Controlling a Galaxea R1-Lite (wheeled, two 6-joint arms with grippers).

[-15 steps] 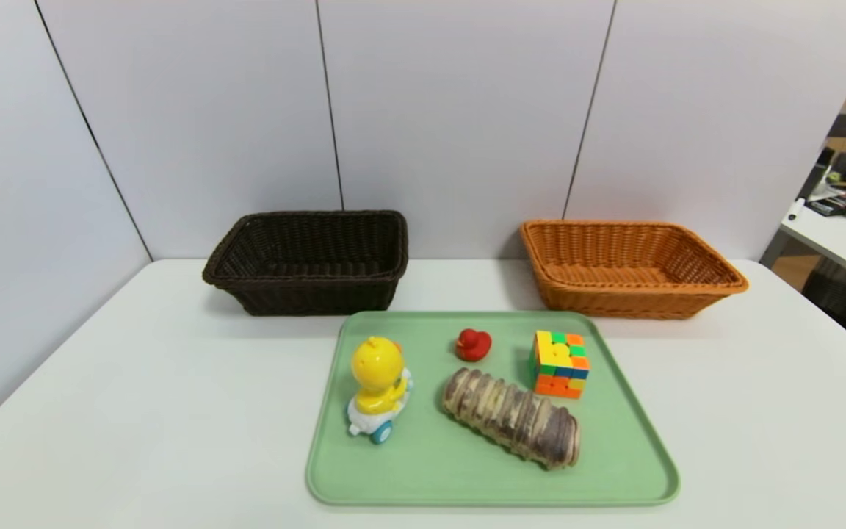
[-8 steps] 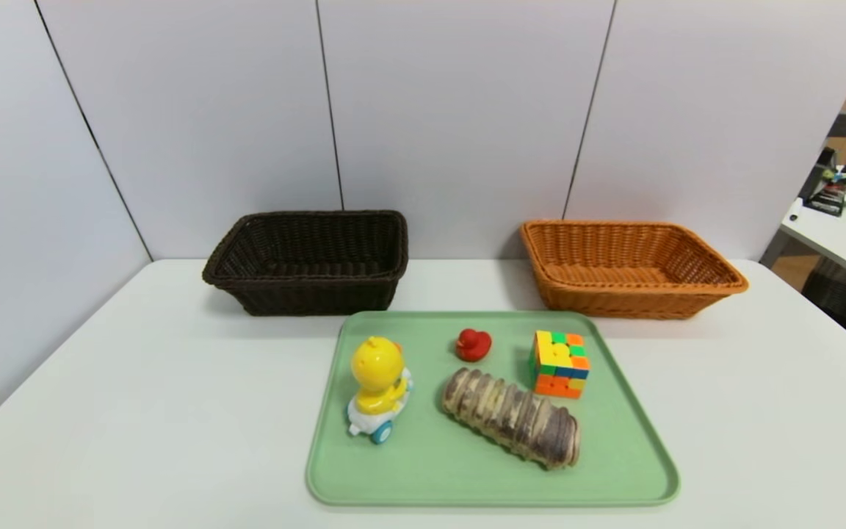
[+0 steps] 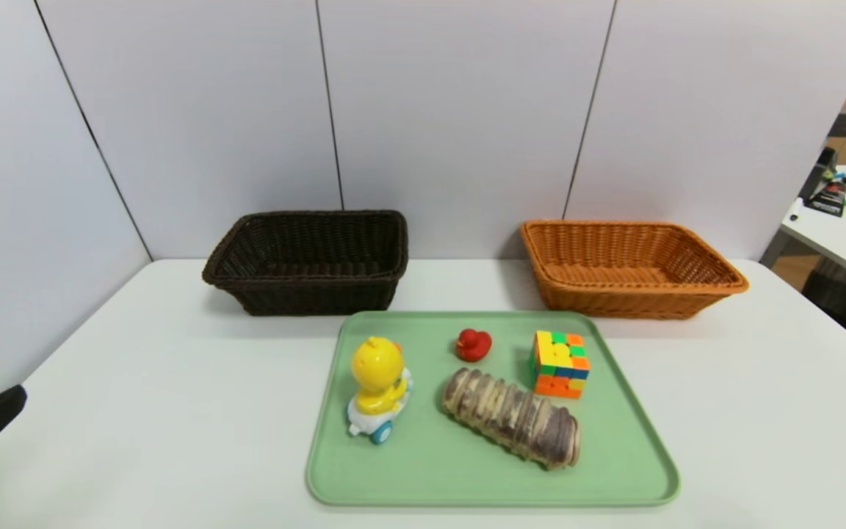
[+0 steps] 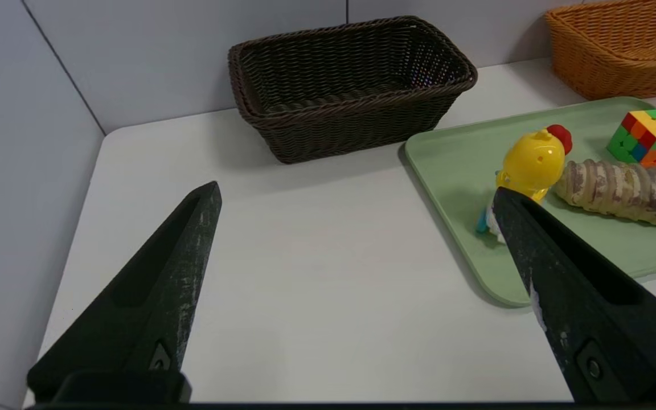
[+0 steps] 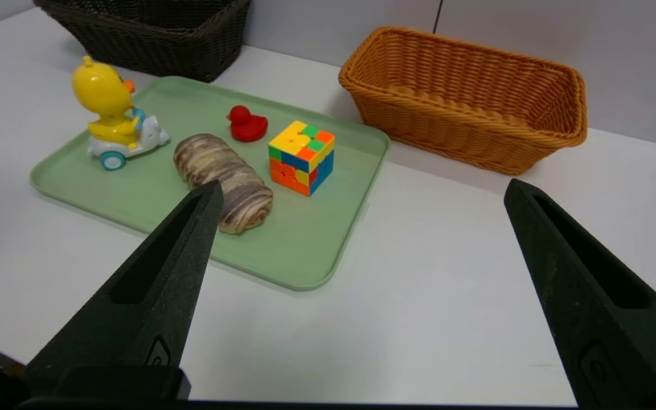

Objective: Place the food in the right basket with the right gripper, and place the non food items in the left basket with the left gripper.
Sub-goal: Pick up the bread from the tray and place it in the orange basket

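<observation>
- Left gripper: fingers spread wide and holding nothing, above bare surface left of the tray; from the head view only a dark sliver shows at the left border
- Right gripper: fingers wide apart, holding nothing, out of the head view (seen only by its own camera)
- The loaf lies slantwise on the tray, with the cube just beside it, the red duck near the far edge and the yellow duck toy to the left
- From the left wrist, the yellow toy hides most of the red duck
- Dark basket and orange basket stand behind the tray against the wall, open surface between them
</observation>
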